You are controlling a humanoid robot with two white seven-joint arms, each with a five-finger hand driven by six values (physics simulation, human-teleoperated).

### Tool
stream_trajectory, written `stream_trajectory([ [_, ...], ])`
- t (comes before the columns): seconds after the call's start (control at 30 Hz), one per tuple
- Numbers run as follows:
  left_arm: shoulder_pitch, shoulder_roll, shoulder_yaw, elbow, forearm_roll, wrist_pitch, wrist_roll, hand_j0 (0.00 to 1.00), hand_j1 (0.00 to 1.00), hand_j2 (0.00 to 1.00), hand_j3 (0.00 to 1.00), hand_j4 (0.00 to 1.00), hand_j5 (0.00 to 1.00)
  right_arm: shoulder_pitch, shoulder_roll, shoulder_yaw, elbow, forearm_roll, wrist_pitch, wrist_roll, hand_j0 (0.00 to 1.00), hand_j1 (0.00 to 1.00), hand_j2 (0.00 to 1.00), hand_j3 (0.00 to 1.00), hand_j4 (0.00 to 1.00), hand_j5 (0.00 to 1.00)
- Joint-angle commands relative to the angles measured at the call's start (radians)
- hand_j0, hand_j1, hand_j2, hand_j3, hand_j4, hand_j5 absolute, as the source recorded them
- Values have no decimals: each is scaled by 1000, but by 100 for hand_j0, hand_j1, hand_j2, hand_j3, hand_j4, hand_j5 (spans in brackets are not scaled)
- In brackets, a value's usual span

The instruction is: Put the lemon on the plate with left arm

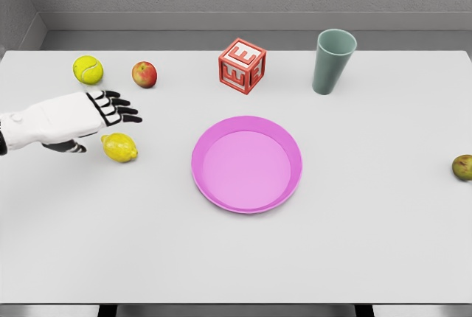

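You see the left hand (77, 119) entering from nine o'clock: smooth white shell over palm and forearm, its fingers (118, 108) black-jointed with white panels, and a dark thumb underneath.

So on the white table (369, 243) there's a tennis ball (88, 69) at the far left, with a red apple (144, 74) just beside it to the right. Further along the back sits a red letter block (242, 65), tilted on a corner-ish angle, then a grey-green cup (332, 61) standing upright. Way over at the right edge there's a small greenish-brown fruit (463, 167), maybe a pear, it's cut off.
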Motion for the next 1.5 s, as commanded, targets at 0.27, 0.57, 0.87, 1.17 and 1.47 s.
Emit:
stream_trajectory([
  [0.27,-9,1,-81,30,-21,1,1,100,100,100,100,100,100,0,0,0,0,0,0,1,100,100,100,100,100,100],
  [0.57,-38,-88,-89,107,-22,1,0,100,100,100,100,100,100,0,0,0,0,0,0,1,100,100,100,100,100,100],
  [0.87,-40,-88,-124,164,-36,1,1,100,100,100,100,100,100,0,0,0,0,0,0,0,100,100,100,100,100,100],
  [1.17,-58,-111,-126,179,-39,1,1,100,100,100,100,100,100,0,0,0,1,0,0,1,100,100,100,100,100,100],
  [1.47,-71,-125,-126,179,-45,1,0,100,100,100,100,100,100,0,0,0,0,0,0,0,100,100,100,100,100,100],
])
